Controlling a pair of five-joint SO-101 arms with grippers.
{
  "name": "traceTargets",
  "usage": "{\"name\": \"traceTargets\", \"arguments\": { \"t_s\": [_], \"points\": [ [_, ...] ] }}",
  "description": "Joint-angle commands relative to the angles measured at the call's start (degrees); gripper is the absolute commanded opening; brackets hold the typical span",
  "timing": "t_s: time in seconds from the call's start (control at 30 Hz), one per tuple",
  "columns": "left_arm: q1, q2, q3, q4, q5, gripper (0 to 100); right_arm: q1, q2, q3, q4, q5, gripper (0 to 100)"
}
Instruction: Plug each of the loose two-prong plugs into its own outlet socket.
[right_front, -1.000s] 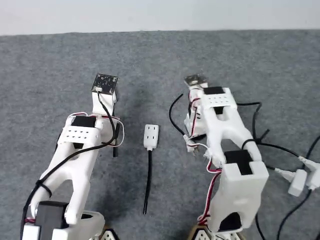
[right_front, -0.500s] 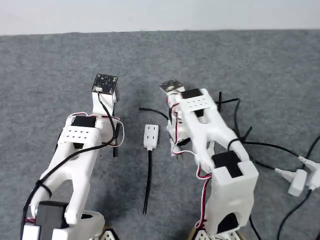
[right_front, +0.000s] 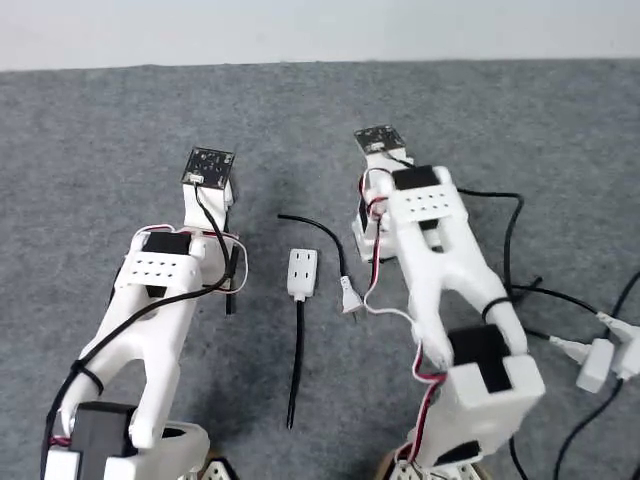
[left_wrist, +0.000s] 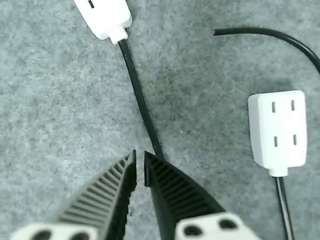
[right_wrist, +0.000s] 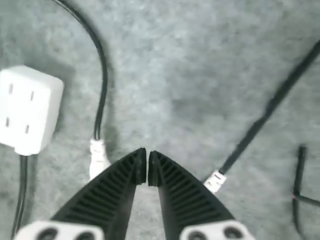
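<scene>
**Between the two arms, one plug lies loose beside the outlet block**

Over the table, the high view shows the left arm (right_front: 160, 300) and the right arm (right_front: 430, 240) side by side on grey carpet (right_front: 100, 120); between them lies a white outlet block (right_front: 302, 272), its black cord trailing back toward the arm bases; just beside the block, not touching it, lies a white two-prong plug (right_front: 348, 297) on a curling black cord, unplugged; well out past the right arm sits a cluster of white plugs and black cords (right_front: 600, 362).

From the left wrist, the left gripper (left_wrist: 140, 154) has its ribbed black fingers (left_wrist: 170, 190) drawn together with only a hairline slit between them, and nothing is held; a black cord (left_wrist: 137, 95) passes under one fingertip and runs out ahead to a white connector (left_wrist: 102, 17) well beyond the fingers; the outlet block lies off to one side of the fingers, slots facing up, apart from them.

From the right wrist, the right gripper (right_wrist: 147, 151) likewise has its fingers (right_wrist: 100, 200) pressed together on nothing; the two-prong plug lies just beside one fingertip, its cord leading away ahead; the outlet block sits farther out on that same side; near the other finger lies a white-tipped black cord (right_wrist: 215, 181).
</scene>
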Motion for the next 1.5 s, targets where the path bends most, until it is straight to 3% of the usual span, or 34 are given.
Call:
{"name": "traceTargets", "arguments": {
  "t_s": [0.0, 0.3, 0.9, 1.23, 1.47],
  "points": [
    [-0.4, -2.5, -0.7, -1.3, -1.1, 2, -3.9, -5.8, 5.3, -5.1, -0.8, 0.9],
    [-0.4, -2.1, -0.8, -1.3, -1.1, 2, -7.6, -6.0, 14.4, -13.5, 0.8, 0.9],
    [-0.4, -2.0, -0.5, -2.4, -1.1, 2, -5.9, -1.8, 14.2, -13.5, 3.3, 0.9],
    [-0.4, -2.2, -0.5, -2.3, -1.1, 2, -7.3, -1.9, 5.2, -7.8, -1.5, 1.4],
    [-0.4, -2.2, -0.5, -2.3, -1.1, 2, -8.8, -1.5, 8.4, -8.0, -1.5, 8.1]
  ]
}}
